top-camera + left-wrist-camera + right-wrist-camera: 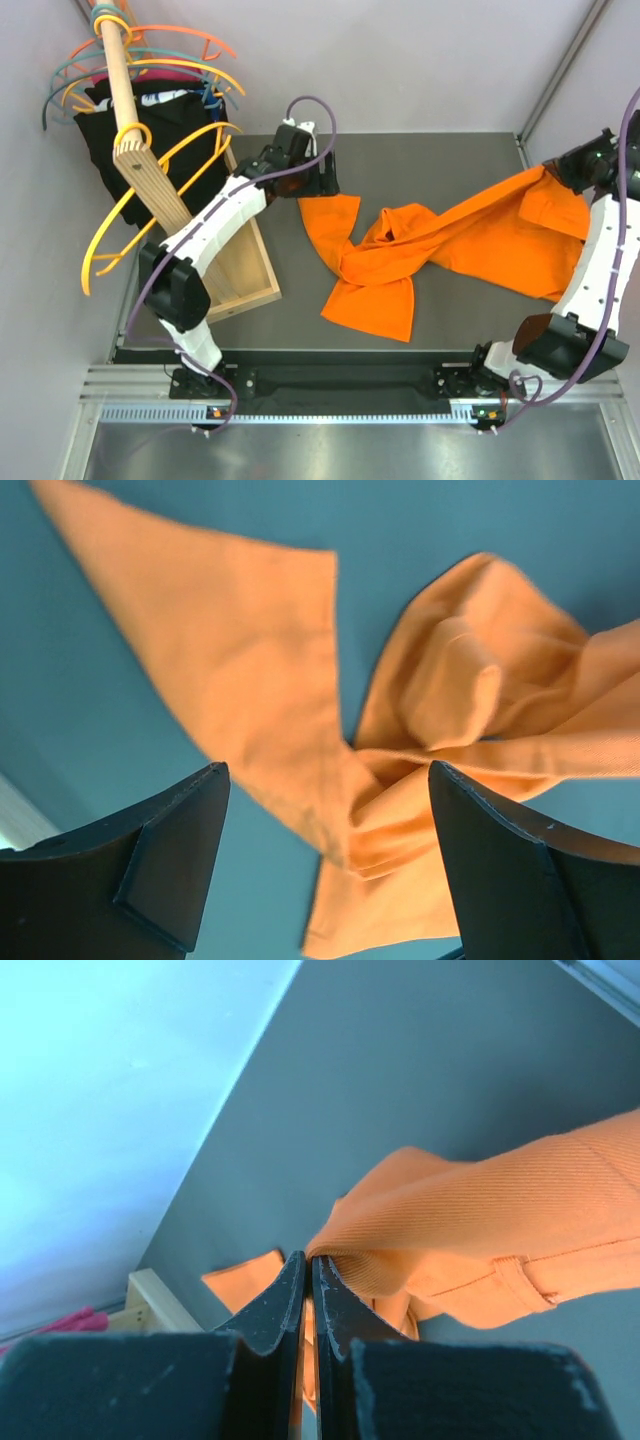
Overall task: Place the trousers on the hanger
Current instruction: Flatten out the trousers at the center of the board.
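Trousers point(400, 260) stretch left to right across the table point(480, 170), legs fanned near-left, waist lifted far right. The right gripper point(308, 1260) pinches the waist fabric; the left gripper point(328, 770) hovers wide open, empty, above a leg. The hanger point(93, 248) hangs far left.

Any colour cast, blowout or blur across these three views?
Top external: even light, sharp, table reads neutral grey, faint shadow under the trousers. Left wrist: strong teal cast on that table, trousers washed paler. Right wrist: side wall blown out to pale blue; trousers weave crisp.
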### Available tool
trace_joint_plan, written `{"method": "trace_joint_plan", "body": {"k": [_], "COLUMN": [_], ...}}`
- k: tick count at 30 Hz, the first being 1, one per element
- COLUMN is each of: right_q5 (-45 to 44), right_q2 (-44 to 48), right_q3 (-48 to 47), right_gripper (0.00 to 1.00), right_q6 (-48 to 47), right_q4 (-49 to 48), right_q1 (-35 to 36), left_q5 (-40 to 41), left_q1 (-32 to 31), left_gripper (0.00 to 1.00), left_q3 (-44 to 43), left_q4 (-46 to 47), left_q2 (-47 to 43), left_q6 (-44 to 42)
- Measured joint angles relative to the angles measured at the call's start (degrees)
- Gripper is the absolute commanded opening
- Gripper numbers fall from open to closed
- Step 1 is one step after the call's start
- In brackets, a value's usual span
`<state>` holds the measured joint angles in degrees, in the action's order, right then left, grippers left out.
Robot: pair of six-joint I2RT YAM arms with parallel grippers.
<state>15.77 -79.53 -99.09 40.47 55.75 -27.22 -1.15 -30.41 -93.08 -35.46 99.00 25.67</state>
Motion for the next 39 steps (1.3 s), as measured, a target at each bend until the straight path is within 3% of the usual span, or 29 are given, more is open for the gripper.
{"method": "trace_joint_plan", "body": {"k": [5,9,19,29,39], "right_q5": [-0.5,1.1,2.2,3.4,4.0], "right_q2": [6.2,9.6,4.9,4.0,3.9], "right_q3": [-0.7,-0.6,0.1,0.0,-1.2], "right_gripper": [0.00,0.00,0.00,0.00,0.00], "right_q6": [0.4,1.7,2.1,2.9,2.9], "right_q4": [2.0,1.9,1.3,0.7,0.8], "right_q1": [-0.3,-0.3,0.4,0.4,0.4], "left_q5": [-0.1,7.3,22.4,31.9,32.2], "left_q1": [0.0,-1.2,-8.8,-12.8,-13.0], "left_gripper": [0.86,0.85,0.82,0.74,0.72], "left_q3": [-8.3,-13.8,-30.7,-30.9,-26.6], "left_q4": [-2.8,-4.2,-9.1,-10.8,-10.4], "left_q2": [4.6,12.4,35.2,37.8,38.9], "left_q6": [2.3,3.1,4.2,4.8,5.3]}}
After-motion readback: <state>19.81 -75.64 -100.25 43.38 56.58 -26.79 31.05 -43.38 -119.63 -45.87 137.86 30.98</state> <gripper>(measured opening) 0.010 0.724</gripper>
